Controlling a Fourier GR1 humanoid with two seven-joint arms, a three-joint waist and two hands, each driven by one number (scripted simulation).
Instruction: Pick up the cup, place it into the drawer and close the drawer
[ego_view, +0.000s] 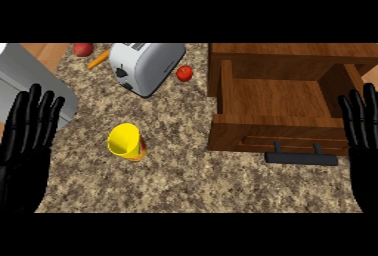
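Nothing to read anywhere in this view. The cup (125, 141) shows plain yellow with an orange patch low on its side, and no lettering can be made out there. The toaster (150, 64) has a dark knob but no legible brand or numbers. The drawer (277, 100) is plain wood with a black handle (301, 158), no label or sign.

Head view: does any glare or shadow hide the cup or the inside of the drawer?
Head view: the cup is evenly lit, casting little shadow on the counter. Head view: the toaster shows a pale sheen on its side, not washed out. Head view: the open drawer has a readable floor, only its far right corner shaded.
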